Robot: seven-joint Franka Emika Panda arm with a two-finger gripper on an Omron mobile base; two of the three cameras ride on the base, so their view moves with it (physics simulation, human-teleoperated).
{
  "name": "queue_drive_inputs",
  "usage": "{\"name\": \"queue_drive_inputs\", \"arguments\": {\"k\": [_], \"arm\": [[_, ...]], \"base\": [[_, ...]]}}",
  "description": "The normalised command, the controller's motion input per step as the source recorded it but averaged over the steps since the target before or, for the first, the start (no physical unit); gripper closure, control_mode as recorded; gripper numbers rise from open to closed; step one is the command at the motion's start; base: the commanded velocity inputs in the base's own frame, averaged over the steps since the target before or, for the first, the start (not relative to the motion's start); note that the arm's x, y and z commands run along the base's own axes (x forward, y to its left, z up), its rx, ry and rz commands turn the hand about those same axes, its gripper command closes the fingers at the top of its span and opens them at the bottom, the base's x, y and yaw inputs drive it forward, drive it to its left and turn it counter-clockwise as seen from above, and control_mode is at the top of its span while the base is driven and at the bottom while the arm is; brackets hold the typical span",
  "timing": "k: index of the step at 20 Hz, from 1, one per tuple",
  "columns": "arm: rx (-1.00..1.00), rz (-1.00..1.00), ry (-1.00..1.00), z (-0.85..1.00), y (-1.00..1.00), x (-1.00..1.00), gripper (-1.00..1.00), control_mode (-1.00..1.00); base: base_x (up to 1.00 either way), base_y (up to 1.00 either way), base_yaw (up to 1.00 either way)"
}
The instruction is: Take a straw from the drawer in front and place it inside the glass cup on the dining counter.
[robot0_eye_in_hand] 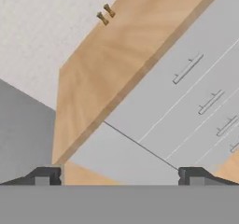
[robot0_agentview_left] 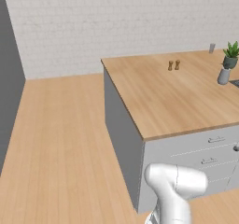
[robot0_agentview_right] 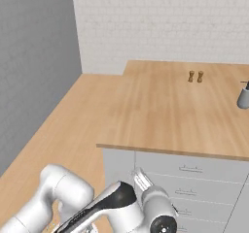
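Standing wide apart and holding nothing, the two dark finger tips of the two-finger gripper (robot0_eye_in_hand: 119, 175) face the grey side of the island from a short way off, touching nothing. Ahead of them in the hand view lies the stack of flat light-grey drawer fronts; the top wide shallow drawer (robot0_eye_in_hand: 196, 55), with its slim silver bar handle, is fully closed, as are those below it. Whether it holds the straw cannot be told.

Above the drawers runs the large light-wood dining counter (robot0_agentview_left: 168, 97). Two small brown shakers (robot0_agentview_left: 173, 65) stand side by side near its middle. At the far right of the left base view stand a grey pump bottle (robot0_agentview_left: 224, 76) and a dark-green plant pot with leaves (robot0_agentview_left: 230, 59). The small clear glass cup (robot0_agentview_left: 212, 48) stands upright at the far edge, beyond the plant.
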Motion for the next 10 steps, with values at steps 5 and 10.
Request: {"name": "queue_drive_inputs", "arguments": {"k": [5,10], "arm": [[0.22,-0.03,0.35,-0.01,-0.55,0.32,-1.00,-1.00],[0.29,0.00,-0.25,-0.48,-0.59,0.00,-1.00,-1.00]], "base": [[0.00,0.00,0.00],[0.00,0.00,0.00]]}}
